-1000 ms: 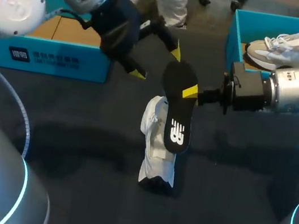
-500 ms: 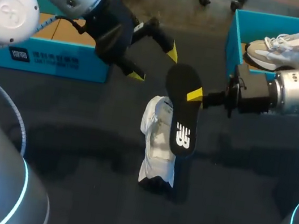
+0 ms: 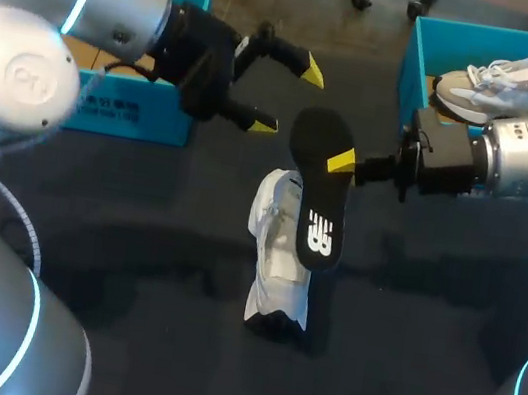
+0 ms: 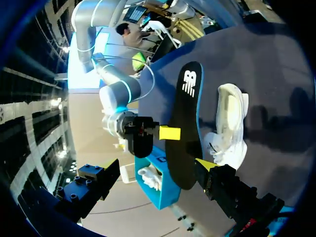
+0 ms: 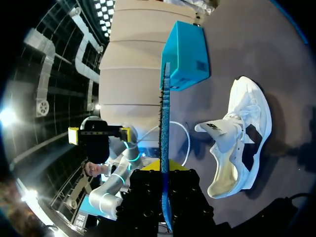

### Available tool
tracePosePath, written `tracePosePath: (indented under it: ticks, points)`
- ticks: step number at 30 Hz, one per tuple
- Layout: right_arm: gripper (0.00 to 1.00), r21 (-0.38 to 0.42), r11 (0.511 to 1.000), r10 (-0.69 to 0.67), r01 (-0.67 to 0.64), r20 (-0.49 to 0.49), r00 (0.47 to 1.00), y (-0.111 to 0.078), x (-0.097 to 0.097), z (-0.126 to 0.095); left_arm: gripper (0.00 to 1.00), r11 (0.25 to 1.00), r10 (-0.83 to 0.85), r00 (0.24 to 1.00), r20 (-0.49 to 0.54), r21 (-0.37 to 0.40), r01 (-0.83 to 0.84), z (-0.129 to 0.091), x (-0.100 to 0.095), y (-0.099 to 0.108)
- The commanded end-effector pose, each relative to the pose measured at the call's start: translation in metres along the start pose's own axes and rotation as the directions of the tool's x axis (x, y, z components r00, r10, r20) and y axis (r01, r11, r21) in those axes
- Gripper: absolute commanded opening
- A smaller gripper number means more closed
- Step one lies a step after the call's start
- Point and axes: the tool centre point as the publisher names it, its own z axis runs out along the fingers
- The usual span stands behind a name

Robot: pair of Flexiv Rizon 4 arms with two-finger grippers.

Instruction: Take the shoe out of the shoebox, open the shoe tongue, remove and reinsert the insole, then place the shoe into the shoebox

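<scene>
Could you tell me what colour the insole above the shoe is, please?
The insole is black with a white logo; best in head view.

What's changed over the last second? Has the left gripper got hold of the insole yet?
Not yet. The left gripper moved slightly toward the table's far side as its arm swung, with its fingers open and empty beside the top end of the insole. The right gripper stays shut on the insole, which only swayed a touch. The white shoe beneath it and the second shoe in the shoebox haven't moved.

Shoe on table — insole over it, in R tool; L tool behind-left — shoebox rear L.
</scene>
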Motion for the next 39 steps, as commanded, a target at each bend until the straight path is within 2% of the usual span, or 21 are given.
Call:
tracePosePath:
  ticks: [1,10,15,24,38,39]
  points:
    - [0.00,-0.007,1.000,0.006,-0.005,0.010,1.000,-0.004,0.003,0.000,1.00,1.000,0.026,0.990,0.141,-0.012,-0.025,-0.005,0.016,-0.004]
    - [0.00,-0.030,0.999,0.018,-0.018,0.010,1.000,-0.008,0.000,-0.004,1.00,0.998,0.056,0.989,0.139,-0.022,-0.054,-0.017,0.024,-0.003]
    - [0.00,-0.039,0.999,0.021,-0.020,0.016,1.000,-0.009,0.006,-0.007,1.00,0.997,0.062,0.982,0.177,-0.058,-0.053,-0.010,0.035,-0.003]
    - [0.00,-0.031,0.999,0.028,-0.028,0.006,1.000,-0.008,0.016,0.000,1.00,0.988,0.119,0.937,0.328,-0.135,-0.078,0.002,0.042,0.005]
    - [0.00,-0.057,0.998,-0.014,0.013,-0.017,1.000,-0.009,0.022,0.018,1.00,0.986,0.153,0.896,0.417,-0.126,-0.110,0.015,0.052,0.008]
    - [0.00,-0.056,0.998,-0.015,0.014,-0.020,1.000,-0.009,0.022,0.020,0.86,0.987,0.152,0.895,0.420,-0.119,-0.111,0.016,0.052,0.007]
